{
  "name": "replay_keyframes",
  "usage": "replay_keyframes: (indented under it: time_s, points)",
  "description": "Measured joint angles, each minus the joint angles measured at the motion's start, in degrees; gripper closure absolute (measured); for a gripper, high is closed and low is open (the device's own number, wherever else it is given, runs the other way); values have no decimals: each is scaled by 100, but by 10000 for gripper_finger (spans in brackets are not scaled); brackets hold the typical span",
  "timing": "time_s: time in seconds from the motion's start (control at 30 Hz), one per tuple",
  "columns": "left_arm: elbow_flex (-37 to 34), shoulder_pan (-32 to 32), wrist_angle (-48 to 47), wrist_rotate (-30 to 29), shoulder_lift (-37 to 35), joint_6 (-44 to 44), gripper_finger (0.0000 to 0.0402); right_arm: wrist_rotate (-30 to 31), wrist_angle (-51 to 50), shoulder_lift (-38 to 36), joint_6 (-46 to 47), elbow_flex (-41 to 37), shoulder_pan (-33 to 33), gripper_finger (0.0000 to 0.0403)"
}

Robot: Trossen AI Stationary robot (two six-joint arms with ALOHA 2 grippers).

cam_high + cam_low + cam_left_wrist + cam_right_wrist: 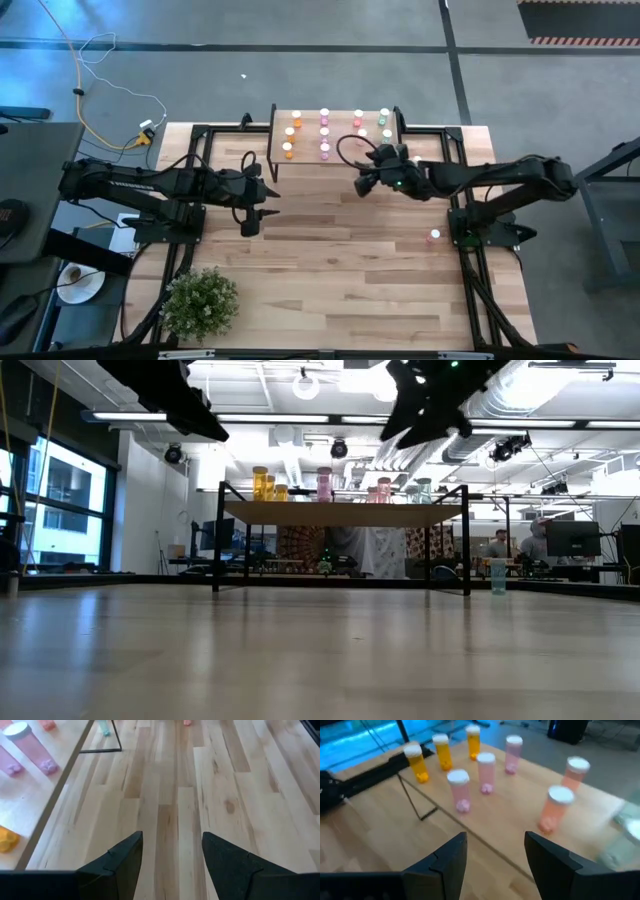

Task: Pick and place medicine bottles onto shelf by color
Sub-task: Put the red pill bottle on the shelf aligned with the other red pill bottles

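- Striped light-wood tabletop set on a grey floor, black frame rails along both sides; small potted plant at the near left corner.
- Across the low view: open office with bright ceiling lights, windows on the left, people seated at screens far back on the right.
- Low light-wood shelf on thin black legs, placed at the far edge of the table, centred.
- On the shelf, tiny white-capped medicine bottles upright in columns by colour: orange at the left, pink-purple next, red after that, pale green at the right end.
- Seen from table height, same bottles in a row along the shelf top, orange at left, pink in the middle.
- Two more bottles on the table: a pale green one just right of the shelf, the other well apart from the shelf, near the right arm's base; body colour hard to tell.
- Left gripper stretched out level above the table, left of the shelf's near corner, raised clear of the wood; fingers apart, nothing between them but bare planks.
- Right gripper reaching in from the right, hovering just off the shelf's near edge, pointed toward the bottles; fingers spread, empty, bottles showing beyond them.
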Motion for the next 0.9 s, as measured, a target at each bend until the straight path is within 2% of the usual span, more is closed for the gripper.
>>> replay_keyframes:
  time_s: [0.33, 0.63, 0.9]
  points:
    - [0, 0, 238, -5, 0, -4, 206, -222, -1543, -1046, 853, -2, 46, 213]
    - [0, 0, 258, -21, 0, -141, 206, -1587, -3226, -1818, 2025, -2, 46, 213]
    - [0, 0, 256, -20, 0, -314, 206, -2812, -4643, -1820, 2898, -2, 155, 213]
